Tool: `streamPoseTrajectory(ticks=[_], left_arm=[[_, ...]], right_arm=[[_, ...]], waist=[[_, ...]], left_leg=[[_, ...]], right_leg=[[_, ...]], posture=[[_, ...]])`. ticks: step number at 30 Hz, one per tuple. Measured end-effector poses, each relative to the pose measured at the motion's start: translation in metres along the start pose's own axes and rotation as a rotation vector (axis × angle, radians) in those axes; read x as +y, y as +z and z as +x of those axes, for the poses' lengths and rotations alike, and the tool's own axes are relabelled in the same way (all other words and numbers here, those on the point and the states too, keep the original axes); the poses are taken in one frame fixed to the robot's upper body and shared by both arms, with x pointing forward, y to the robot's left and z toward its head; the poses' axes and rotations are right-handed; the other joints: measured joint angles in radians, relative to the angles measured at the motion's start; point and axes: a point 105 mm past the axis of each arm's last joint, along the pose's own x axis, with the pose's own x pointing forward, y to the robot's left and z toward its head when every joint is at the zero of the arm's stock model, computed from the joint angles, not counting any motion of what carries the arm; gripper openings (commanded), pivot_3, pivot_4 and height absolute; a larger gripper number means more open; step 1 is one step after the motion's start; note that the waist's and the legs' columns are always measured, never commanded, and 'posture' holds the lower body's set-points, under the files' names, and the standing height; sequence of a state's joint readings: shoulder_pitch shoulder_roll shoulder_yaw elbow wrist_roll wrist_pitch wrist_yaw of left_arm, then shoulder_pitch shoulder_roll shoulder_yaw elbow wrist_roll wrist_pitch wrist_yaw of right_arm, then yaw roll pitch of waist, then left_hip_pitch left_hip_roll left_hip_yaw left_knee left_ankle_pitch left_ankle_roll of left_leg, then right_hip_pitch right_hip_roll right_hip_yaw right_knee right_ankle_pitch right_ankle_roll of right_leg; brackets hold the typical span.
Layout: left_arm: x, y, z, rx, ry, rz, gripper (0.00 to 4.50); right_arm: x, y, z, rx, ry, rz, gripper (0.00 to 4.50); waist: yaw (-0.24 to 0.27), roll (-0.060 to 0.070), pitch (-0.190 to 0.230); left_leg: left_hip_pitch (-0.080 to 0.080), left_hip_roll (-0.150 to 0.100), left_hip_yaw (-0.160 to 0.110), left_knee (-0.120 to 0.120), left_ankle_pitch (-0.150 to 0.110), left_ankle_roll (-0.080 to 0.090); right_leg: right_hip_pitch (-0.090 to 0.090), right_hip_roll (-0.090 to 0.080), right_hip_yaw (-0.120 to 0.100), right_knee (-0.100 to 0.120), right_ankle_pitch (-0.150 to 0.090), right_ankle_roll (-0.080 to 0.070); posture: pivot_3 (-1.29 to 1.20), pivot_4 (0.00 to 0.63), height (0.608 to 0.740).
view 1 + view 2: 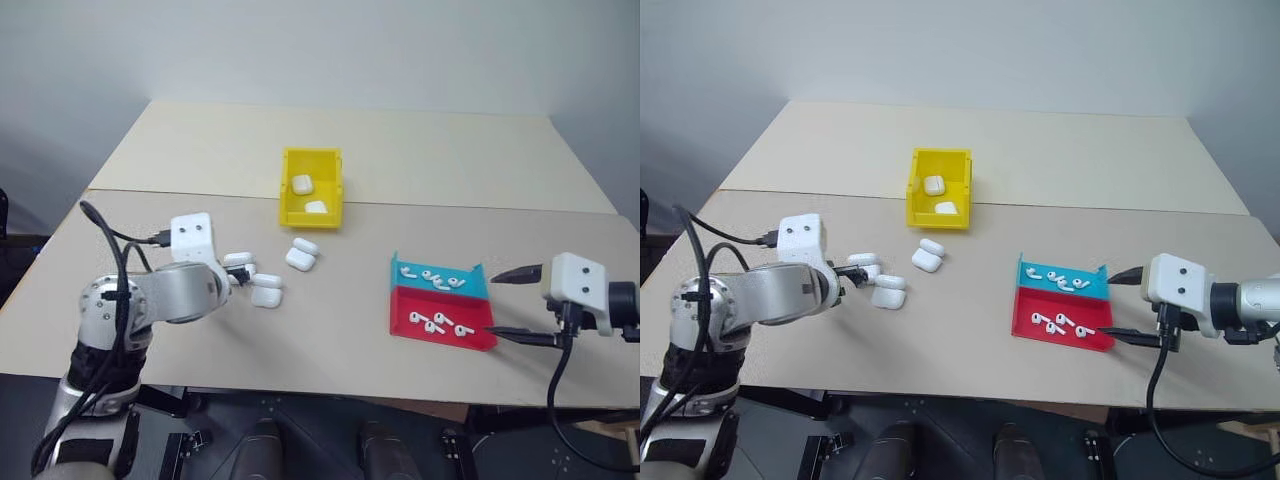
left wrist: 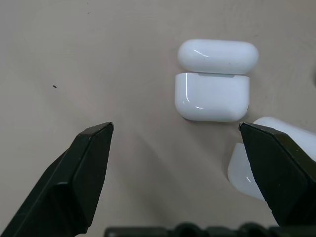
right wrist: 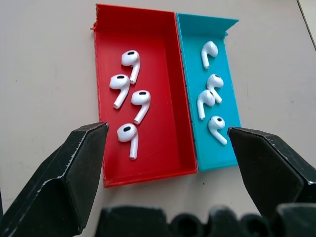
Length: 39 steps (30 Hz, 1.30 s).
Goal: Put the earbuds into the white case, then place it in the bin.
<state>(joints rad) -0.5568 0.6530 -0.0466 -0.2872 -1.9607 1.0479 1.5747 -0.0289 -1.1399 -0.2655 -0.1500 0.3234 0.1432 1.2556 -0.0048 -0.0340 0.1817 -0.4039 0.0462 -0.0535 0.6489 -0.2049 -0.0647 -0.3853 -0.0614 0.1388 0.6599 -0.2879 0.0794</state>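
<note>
Several white earbuds (image 3: 131, 64) lie in a shallow red-and-blue tray (image 1: 440, 335) at the right front of the table. My right gripper (image 3: 167, 128) hovers open just to the right of it, with nothing between its fingers. Three white cases sit left of centre. One case (image 2: 212, 96) lies with its lid open, another case (image 1: 266, 291) is near my left gripper (image 1: 240, 276), and a third (image 1: 302, 255) lies closer to the bin. The left gripper is open and low over the table beside them, touching none. The yellow bin (image 1: 285, 195) stands at mid-table and holds two white cases.
The table is two beige tops joined by a seam running behind the bin. A black cable loops over my left arm (image 1: 110, 250). Bare tabletop lies between the cases and the tray.
</note>
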Motion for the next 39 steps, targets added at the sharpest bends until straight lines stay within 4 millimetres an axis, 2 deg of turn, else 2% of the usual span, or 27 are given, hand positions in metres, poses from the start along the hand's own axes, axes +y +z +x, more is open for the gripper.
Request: streamPoseTrajectory(ticks=[3, 15, 21, 39], left_arm=[[0.001, 0.005, 0.002, -0.003, 0.018, -0.016, 4.45], [-0.001, 0.004, 0.017, 0.005, 0.034, -0.022, 4.45], [-0.012, 0.014, 0.018, -0.033, -0.018, -0.014, 4.45], [-0.018, 0.005, 0.037, 0.012, -0.012, -0.017, 4.45]], right_arm=[[0.001, 0.0, 0.0, 0.001, -0.001, 0.0, 4.5], [-0.001, 0.0, -0.002, 0.004, -0.024, 0.008, 4.5], [0.0, 0.001, -0.001, 0.008, -0.024, 0.009, 4.5], [0.003, -0.005, -0.001, 0.026, -0.042, 0.03, 4.5]], waist=[[-0.004, 0.0, 0.0], [-0.004, 0.0, 0.0], [-0.003, 0.0, 0.0], [-0.006, 0.0, 0.0]], left_leg=[[0.0, 0.0, 0.0, 0.0, 0.0, 0.0], [0.0, 0.0, 0.0, -0.001, 0.001, -0.001], [-0.001, 0.0, 0.0, -0.002, 0.001, -0.001], [-0.001, 0.0, 0.0, -0.002, 0.001, -0.001]], right_leg=[[0.0, 0.0, 0.0, 0.0, 0.0, 0.0], [0.0, 0.0, 0.0, -0.002, 0.0, 0.0], [0.0, 0.0, -0.001, -0.003, 0.0, 0.0], [0.0, 0.0, -0.001, -0.003, 0.001, 0.0]], posture=[[0.0, 0.15, 0.74], [0.0, 0.15, 0.74], [0.0, 0.15, 0.74], [0.0, 0.15, 0.74]])
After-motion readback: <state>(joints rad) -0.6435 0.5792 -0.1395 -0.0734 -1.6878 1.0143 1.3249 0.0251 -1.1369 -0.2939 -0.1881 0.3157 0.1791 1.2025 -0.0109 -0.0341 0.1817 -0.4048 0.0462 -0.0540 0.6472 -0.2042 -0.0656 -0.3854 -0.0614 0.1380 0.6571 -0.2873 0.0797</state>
